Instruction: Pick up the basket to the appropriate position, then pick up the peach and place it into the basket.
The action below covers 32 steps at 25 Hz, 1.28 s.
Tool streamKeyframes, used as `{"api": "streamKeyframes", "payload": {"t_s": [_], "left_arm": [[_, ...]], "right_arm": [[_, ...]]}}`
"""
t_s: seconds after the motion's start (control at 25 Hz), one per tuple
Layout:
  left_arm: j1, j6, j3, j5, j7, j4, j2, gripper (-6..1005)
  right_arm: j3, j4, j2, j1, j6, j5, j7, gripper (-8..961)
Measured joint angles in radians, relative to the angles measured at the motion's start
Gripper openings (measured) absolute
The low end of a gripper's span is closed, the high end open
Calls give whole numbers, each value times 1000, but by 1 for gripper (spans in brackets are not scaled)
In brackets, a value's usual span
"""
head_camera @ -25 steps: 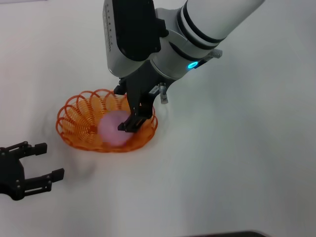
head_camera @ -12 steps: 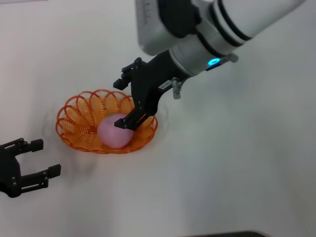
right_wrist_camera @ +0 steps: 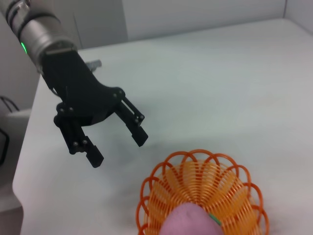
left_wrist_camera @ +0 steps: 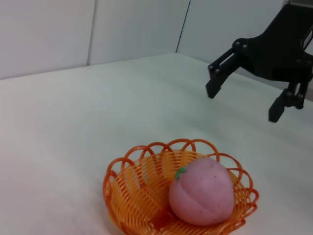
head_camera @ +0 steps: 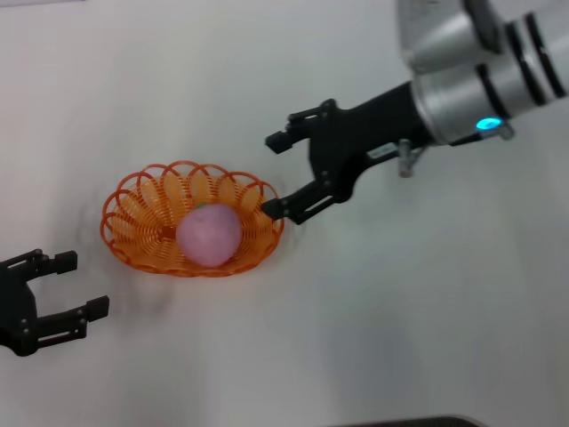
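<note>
The orange wire basket (head_camera: 142, 213) stands on the white table, left of centre in the head view. The pink peach (head_camera: 209, 234) lies inside it, green mark up. Both show in the left wrist view, basket (left_wrist_camera: 127, 196) and peach (left_wrist_camera: 201, 191), and in the right wrist view, basket (right_wrist_camera: 230, 186) and peach (right_wrist_camera: 188, 221). My right gripper (head_camera: 274, 174) is open and empty, just right of the basket's rim and above the table; it also shows in the left wrist view (left_wrist_camera: 244, 93). My left gripper (head_camera: 76, 285) is open and empty at the front left, and shows in the right wrist view (right_wrist_camera: 117, 147).
The white table (head_camera: 400, 311) spreads around the basket. A white wall stands behind the table in the left wrist view (left_wrist_camera: 122, 29). The table's edge shows beside my left arm in the right wrist view (right_wrist_camera: 24, 152).
My right gripper has let go of the peach, which now rests in the basket. The right arm has lifted and drawn away to the right. The left gripper has barely moved.
</note>
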Motion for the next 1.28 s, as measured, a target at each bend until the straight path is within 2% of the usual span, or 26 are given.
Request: {"api": "streamKeyframes", "payload": {"t_s": [0.28, 0.64, 0.96, 1.28], "left_arm": [[1, -5, -15, 1, 1, -6, 0, 820], [2, -21, -22, 4, 5, -22, 0, 822], [2, -32, -23, 9, 7, -36, 0, 823], [3, -31, -22, 10, 9, -34, 0, 823]], "right_arm": [[144, 41, -1, -96, -54, 42, -158, 944], [290, 213, -3, -125, -71, 40, -392, 943], [310, 238, -4, -175, -80, 39, -462, 943], [313, 275, -6, -174, -73, 25, -478, 944]]}}
